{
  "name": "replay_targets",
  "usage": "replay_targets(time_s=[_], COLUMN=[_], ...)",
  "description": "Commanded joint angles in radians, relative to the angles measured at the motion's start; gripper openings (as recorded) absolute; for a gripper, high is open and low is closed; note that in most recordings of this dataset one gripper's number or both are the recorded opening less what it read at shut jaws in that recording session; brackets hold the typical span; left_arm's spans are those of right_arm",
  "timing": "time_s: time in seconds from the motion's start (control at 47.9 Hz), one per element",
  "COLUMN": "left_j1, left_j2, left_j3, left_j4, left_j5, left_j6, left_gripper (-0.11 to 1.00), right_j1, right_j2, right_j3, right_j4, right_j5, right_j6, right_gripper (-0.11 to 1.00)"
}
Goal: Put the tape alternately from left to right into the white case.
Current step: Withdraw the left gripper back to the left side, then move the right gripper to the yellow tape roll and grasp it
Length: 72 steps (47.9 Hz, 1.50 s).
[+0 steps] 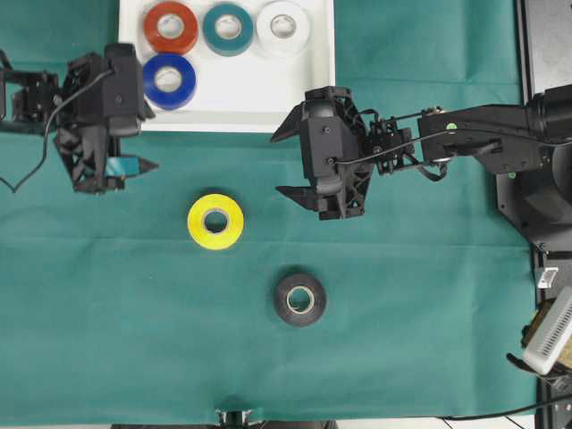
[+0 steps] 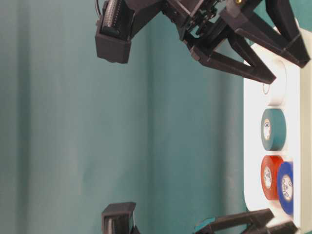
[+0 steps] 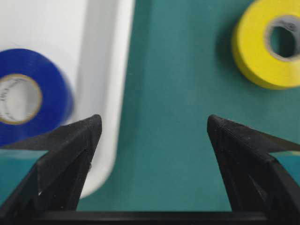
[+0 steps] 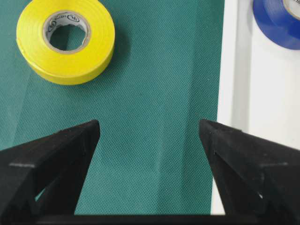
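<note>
Using the white case [image 1: 308,98] as the landmark and starting farthest from it, a black tape roll [image 1: 299,299] is lying flat on the green cloth [image 1: 107,331], well apart from the case's near rim. Closer to the case, a yellow tape roll [image 1: 215,221] is lying flat on the cloth, between the two arms and touched by neither. The right gripper [image 1: 288,162] is hovering just off the case's near right corner with its jaws spread wide and nothing between them, the yellow roll lying beyond its fingertips. The left gripper [image 1: 150,154] is hanging by the case's near left corner, likewise released and empty. Inside the case, a blue roll [image 1: 169,81] is sitting in the near row at the left end, and behind it red [image 1: 171,27], teal [image 1: 227,29] and white [image 1: 282,28] rolls are lining the far row.
</note>
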Motion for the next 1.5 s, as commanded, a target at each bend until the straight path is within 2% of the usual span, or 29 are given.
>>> replay_targets(time_s=[0.0,0.167,0.564,0.647,0.793,1.064,1.482], left_j1=[-0.032,-0.066,-0.066,-0.066,-0.066,-0.066,-0.066], left_j2=[-0.029,-0.048,-0.044,-0.041,-0.041,-0.041,-0.043], left_j3=[-0.003,0.015,0.028,0.028,0.028,0.028,0.029], left_j4=[0.002,0.002,0.002,0.002,0.002,0.002,0.002], left_j5=[-0.008,-0.011,-0.054,-0.054,-0.054,-0.054,-0.054], left_j6=[0.0,0.0,0.002,0.0,0.002,0.002,0.002], left_gripper=[1.0,1.0,1.0,1.0,1.0,1.0,1.0], right_j1=[0.002,0.002,0.003,0.008,0.018,0.052,0.064], right_j2=[-0.014,-0.014,-0.012,-0.005,0.028,0.107,0.224], right_j3=[-0.009,-0.009,-0.012,-0.023,-0.054,-0.147,-0.275], right_j4=[0.002,0.002,0.002,0.002,0.002,0.002,0.002], right_j5=[-0.006,-0.005,-0.009,-0.011,-0.011,0.002,0.054], right_j6=[0.003,0.003,0.005,0.021,0.048,0.051,0.054], right_gripper=[0.8,0.8,0.8,0.8,0.8,0.8,0.8])
